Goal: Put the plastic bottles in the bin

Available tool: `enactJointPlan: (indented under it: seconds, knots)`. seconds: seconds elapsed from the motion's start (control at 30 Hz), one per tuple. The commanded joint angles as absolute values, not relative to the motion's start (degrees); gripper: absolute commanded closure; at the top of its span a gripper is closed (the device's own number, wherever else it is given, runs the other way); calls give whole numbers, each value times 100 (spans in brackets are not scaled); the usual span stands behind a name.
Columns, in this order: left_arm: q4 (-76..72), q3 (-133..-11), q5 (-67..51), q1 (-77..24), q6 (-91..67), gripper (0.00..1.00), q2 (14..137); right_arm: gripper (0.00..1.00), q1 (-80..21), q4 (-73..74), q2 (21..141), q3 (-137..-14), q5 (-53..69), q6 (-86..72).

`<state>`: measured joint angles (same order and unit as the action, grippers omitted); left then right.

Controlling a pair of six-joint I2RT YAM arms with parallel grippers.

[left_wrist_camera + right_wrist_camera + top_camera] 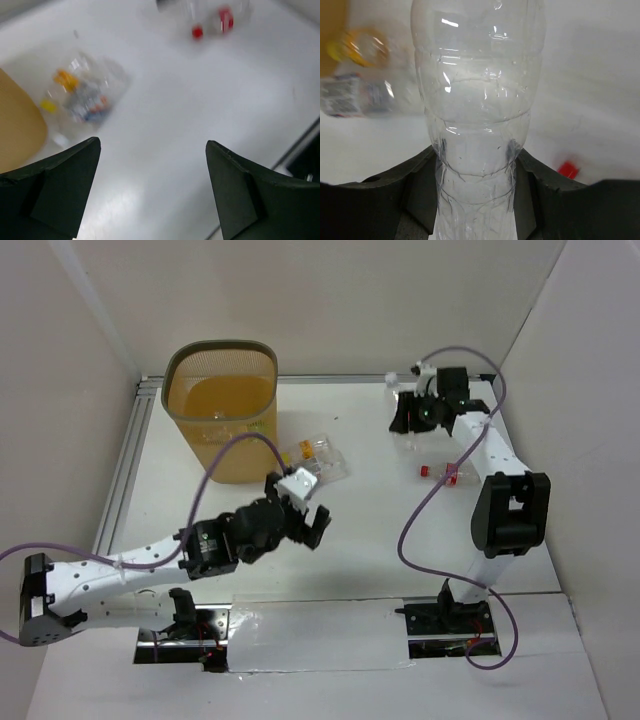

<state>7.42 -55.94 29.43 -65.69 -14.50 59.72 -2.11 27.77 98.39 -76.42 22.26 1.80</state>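
Pinching one clear plastic bottle (477,85): right tool (476,157); left tool (152,145), spread wide, over the worktop (175,105) near the bin (205,440).

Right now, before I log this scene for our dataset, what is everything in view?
bin: one, orange-yellow mesh, far left of the table
crushed bottles: seemingly two, clear with yellow and orange caps, just right of the bin
red-capped bottle: one, clear, lying mid-right
clear bottle: one, between the right fingers
table: one, white
cables: two, purple, one along each arm
left fingers: black, open, empty, near the crushed bottles
right fingers: black, pressed against both sides of the clear bottle
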Motion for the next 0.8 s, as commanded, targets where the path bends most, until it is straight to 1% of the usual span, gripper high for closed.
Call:
enactJointPlan:
  seconds: [0.0,0.03,0.07,0.13,0.17,0.2,0.37,0.4,0.5,0.53,0.63,0.77]
  knots:
    - [765,-4853,2954,-6907,-2512,3,5713,67,-404,2838,9396,-9102,2918,1098]
    - [895,-4556,2953,-6978,-2931,3,5652,67,-587,2839,9483,-9393,3031,1273]
    - [949,-4440,2901,-7039,-3118,3,5651,67,-685,2761,9536,-9935,3215,1335]
    - [1106,-4194,2848,-7276,-3627,3,5651,67,-1052,2340,9790,-10656,3418,1336]
    - [1107,-4123,2848,-7277,-3769,3,5651,67,-1203,2338,9791,-10661,3419,1397]
    - [1177,-4052,2848,-7373,-3884,3,5651,67,-1361,2077,9956,-11114,3480,1397]
    - [1370,-3719,2848,-7523,-4473,3,5538,67,-2371,1205,10616,-12390,3235,1029]
    - [1371,-3718,2909,-7584,-4613,3,5537,69,-2669,1091,10765,-12880,3165,863]
    - [1494,-3552,2909,-7637,-4868,3,5423,69,-3197,651,11406,-13551,2927,433]
    - [1494,-3472,2857,-7638,-4869,3,5371,67,-3304,537,11730,-13883,2840,335]
    - [1547,-3349,2856,-7707,-5045,3,5317,61,-3664,80,12163,-14220,2656,-8]
    - [1652,-3349,2856,-7831,-5177,3,5256,46,-3919,-395,12751,-14273,2400,-316]
